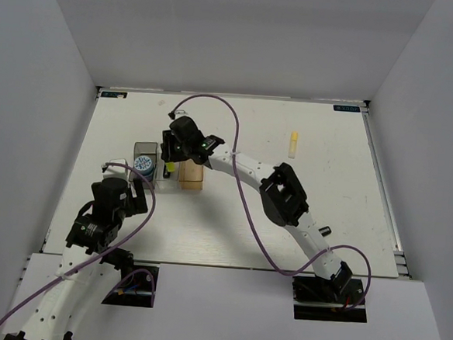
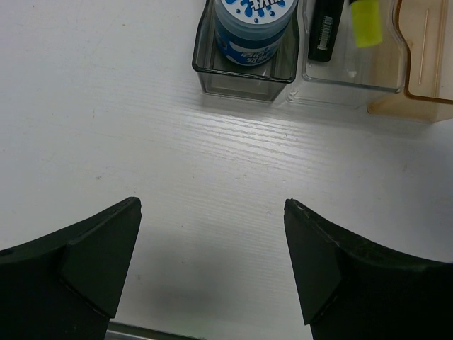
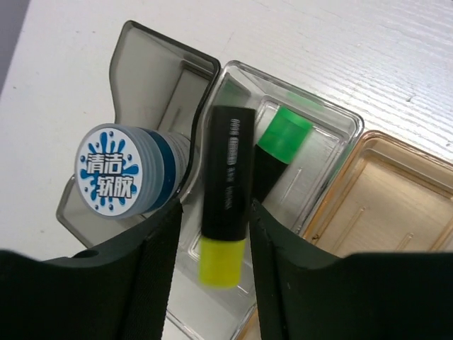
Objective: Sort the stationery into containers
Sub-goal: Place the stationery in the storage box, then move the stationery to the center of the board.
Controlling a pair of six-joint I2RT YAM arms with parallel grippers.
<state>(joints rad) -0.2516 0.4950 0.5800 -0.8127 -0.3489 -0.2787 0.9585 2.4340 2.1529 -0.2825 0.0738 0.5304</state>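
Observation:
Three boxes stand in a row: dark grey [image 3: 152,64], clear [image 3: 333,142] and amber [image 3: 396,191]. The blue-white tub [image 3: 117,176] stands in the dark grey box. My right gripper [image 3: 212,234] hangs over the clear box, its jaws astride a black highlighter with a yellow end [image 3: 226,191]. A gap shows at the left finger and the yellow end is blurred. A green-ended highlighter [image 3: 279,142] lies in the clear box. My left gripper [image 2: 212,212] is open and empty over bare table just in front of the dark grey box [image 2: 241,81]. A pale yellow highlighter [image 1: 294,143] lies at the far right.
The amber box [image 1: 191,175] is empty. White walls close in the table on three sides. The right arm reaches across the table's middle to the boxes, its purple cable looping above it.

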